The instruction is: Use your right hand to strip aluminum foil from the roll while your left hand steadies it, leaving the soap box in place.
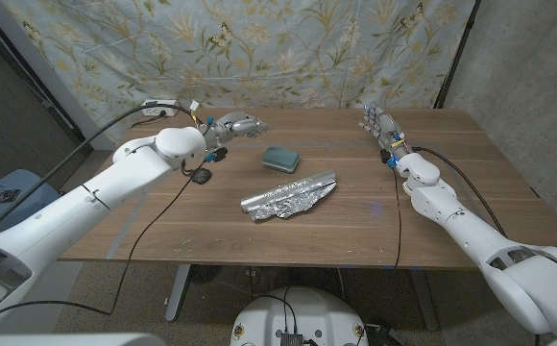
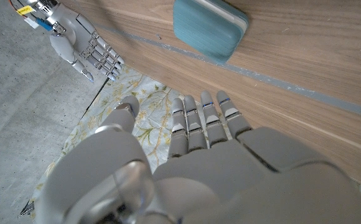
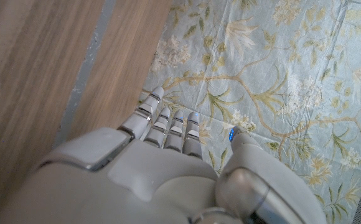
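One crumpled roll of aluminium foil (image 1: 289, 196) lies near the middle of the wooden table (image 1: 355, 226), a loose sheet spread from its right end. One teal soap box (image 1: 280, 158) sits just beyond it, toward the far side, apart from the foil. The left hand (image 1: 236, 125) hovers over the back of the table, just left of the middle, its fingers (image 2: 199, 121) straight and close together, holding nothing. The right hand (image 1: 380, 125) is over the back of the table, right of the middle, fingers (image 3: 168, 127) extended side by side, also empty. Both hands are well apart from the foil. A floral cloth (image 1: 259, 48) hangs behind the table.
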`<state>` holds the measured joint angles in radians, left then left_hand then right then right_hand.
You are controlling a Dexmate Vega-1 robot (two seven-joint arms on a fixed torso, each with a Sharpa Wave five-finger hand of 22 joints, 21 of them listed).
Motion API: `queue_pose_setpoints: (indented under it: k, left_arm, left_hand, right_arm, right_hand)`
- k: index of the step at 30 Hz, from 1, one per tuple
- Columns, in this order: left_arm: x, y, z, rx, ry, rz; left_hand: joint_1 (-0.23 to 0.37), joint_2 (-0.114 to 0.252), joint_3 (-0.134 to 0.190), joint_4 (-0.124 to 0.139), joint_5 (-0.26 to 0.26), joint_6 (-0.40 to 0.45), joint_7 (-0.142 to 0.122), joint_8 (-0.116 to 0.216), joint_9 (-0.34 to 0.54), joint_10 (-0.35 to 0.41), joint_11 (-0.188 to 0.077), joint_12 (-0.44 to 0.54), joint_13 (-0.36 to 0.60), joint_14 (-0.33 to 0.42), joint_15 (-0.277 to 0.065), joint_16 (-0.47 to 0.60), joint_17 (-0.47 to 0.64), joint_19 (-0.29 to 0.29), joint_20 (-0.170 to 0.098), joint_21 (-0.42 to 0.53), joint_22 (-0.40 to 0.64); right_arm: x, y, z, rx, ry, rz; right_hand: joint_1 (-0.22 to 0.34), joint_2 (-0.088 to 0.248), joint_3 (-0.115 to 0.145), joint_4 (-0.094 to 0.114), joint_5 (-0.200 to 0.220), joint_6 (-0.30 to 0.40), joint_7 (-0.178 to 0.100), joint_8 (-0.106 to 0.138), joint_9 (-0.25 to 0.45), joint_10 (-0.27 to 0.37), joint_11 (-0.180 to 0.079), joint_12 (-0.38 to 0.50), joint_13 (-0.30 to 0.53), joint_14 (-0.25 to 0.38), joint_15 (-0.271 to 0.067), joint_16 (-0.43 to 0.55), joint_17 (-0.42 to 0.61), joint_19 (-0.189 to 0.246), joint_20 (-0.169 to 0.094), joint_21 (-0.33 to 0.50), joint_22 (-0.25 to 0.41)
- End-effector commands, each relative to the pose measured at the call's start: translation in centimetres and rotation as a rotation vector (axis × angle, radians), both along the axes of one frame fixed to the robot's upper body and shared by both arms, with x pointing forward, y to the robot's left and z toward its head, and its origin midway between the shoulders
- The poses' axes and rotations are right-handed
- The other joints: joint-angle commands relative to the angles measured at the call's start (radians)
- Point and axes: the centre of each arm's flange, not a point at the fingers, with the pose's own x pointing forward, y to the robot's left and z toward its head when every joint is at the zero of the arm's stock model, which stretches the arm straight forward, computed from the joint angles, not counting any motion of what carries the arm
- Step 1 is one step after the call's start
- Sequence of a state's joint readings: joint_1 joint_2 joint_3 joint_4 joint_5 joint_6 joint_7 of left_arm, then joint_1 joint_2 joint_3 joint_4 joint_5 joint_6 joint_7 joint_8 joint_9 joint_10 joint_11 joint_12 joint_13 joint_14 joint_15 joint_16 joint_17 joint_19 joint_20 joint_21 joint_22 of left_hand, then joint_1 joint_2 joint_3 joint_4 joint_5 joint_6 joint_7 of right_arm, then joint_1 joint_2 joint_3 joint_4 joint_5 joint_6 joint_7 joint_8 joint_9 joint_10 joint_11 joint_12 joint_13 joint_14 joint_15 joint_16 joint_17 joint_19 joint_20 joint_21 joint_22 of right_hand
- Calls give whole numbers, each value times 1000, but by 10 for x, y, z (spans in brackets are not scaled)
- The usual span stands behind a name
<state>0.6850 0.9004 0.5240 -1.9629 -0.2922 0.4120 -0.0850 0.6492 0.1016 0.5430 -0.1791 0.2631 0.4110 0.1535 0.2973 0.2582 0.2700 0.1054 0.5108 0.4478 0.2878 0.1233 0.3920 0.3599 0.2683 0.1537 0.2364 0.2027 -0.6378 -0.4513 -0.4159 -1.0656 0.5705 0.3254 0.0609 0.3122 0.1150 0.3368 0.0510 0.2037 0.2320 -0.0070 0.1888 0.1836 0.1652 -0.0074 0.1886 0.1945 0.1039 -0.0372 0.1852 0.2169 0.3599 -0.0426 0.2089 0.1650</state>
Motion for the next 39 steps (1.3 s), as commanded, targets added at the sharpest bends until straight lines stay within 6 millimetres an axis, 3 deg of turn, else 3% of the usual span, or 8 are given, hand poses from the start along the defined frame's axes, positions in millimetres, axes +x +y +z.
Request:
queue_pose_setpoints:
  k: [1, 24, 28, 39]
  left_arm:
    - [-8, -5, 1, 55, 8, 31]
    - [-17, -24, 0, 134, 10, 52]
    - [-18, -24, 0, 125, 5, 59]
    - [-21, -33, 0, 181, -1, 85]
  left_hand:
    - [17, 0, -7, 2, 5, 10, 1, 8, 4, 5, 2, 12, 10, 5, 1, 9, 10, 2, 5, 6, 5]
    - [64, -11, -30, 3, 9, 55, 0, 23, 18, 51, 3, 64, 58, 38, 1, 76, 59, 33, 17, 18, 12]
    - [89, -24, -52, 4, 12, 114, -7, 36, 25, 108, -7, 104, 88, 94, -24, 131, 83, 81, 16, 37, 16]
    - [119, -46, -70, 2, 16, 160, -9, 42, 27, 153, -20, 131, 109, 125, -41, 173, 99, 104, 11, 47, 19]
  right_arm:
    - [-3, -3, 4, -7, 1, -3]
    - [3, -6, 18, -26, -4, 10]
    - [5, -5, 18, -22, -2, 9]
    - [7, -8, 26, -34, -5, -4]
  right_hand:
    - [6, 0, 1, -4, -3, -1, 2, 1, 5, -5, -1, 1, 3, -4, -2, 7, 0, -1, -20, -4, 4]
    - [3, 2, 3, -7, -4, -2, 5, 2, 4, -8, -2, 2, 3, -10, 6, 9, -2, -5, -18, -9, 4]
    - [4, 3, 4, -9, -4, -1, 5, 3, 4, -7, 0, 2, 3, -10, 7, 9, -2, -5, -19, -10, 4]
    - [4, 4, 5, -11, -5, 0, 5, 4, 4, -7, 0, 3, 2, -10, 9, 10, -3, -6, -18, -11, 4]
